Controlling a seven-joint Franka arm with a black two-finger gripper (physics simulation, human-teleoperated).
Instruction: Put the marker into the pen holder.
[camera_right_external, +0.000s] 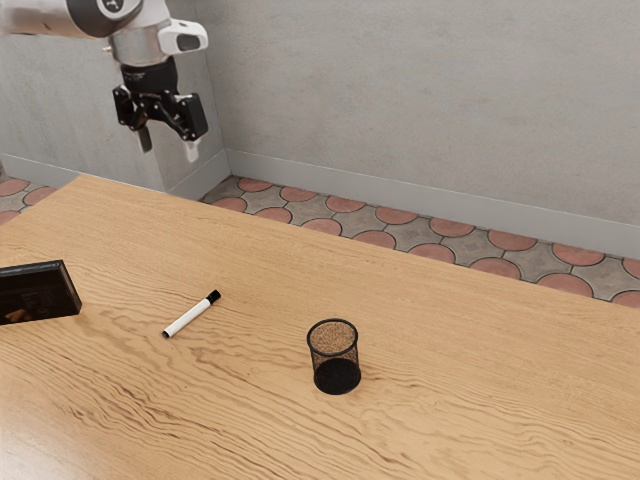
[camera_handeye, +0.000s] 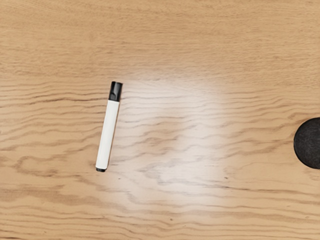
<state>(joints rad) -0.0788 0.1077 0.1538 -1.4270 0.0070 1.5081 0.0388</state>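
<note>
Marker (camera_right_external: 191, 314), white cylindrical barrel with black cap: exterior view. It lies flat on the pale wood-grained table (camera_right_external: 450, 385), cap toward nearly 2 o'clock, opposite end toward nearly 8. The black two-finger gripper (camera_right_external: 168, 145) is raised well clear at 12 o'clock from it, its fingers apart with nothing between them. The black mesh cylindrical pen holder (camera_right_external: 335, 366) stands upright, mouth upward, between 3 and 4 o'clock from the marker and well apart from it. A dark, flat-sided box (camera_right_external: 38, 292) stands near 9 o'clock, outside the direct course to the holder. Nothing is seen blocking that course; the holder's raised rim is the likely obstacle, and a low carry could tip it.

Wrist view. With the cap taken as 12 o'clock, the holder lies near 3 o'clock; bare wood surrounds the barrel. The marker is probably light, stiff and not fragile, but smooth plastic may roll or slip. A pinch squarely across the barrel, somewhat toward the cap, should suit it, leaving the opposite end free to enter first once the marker is turned upright.
</note>
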